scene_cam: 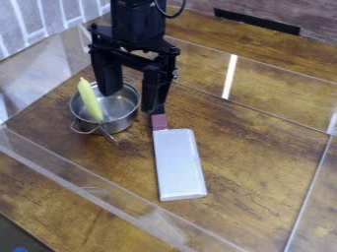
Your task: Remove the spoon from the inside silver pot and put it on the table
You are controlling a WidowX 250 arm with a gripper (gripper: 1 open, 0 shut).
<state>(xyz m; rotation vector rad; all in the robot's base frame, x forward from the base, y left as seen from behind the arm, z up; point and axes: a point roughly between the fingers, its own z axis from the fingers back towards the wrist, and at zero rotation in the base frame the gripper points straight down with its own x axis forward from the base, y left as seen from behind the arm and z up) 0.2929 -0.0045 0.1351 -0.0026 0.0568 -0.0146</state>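
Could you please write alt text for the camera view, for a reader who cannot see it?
A black gripper hangs with open jaws over a small silver pot holding a yellow-handled spoon, whose handle leans above the rim. Beside the pot, a flat white block with a dark end lies on the dark wood table, edged by clear walls.

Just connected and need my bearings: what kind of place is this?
Probably a lab test bench, not a real kitchen: a glossy dark brown wood-grain table fenced by low clear acrylic walls, with only a small shiny steel pot and a flat white rectangular block set out.
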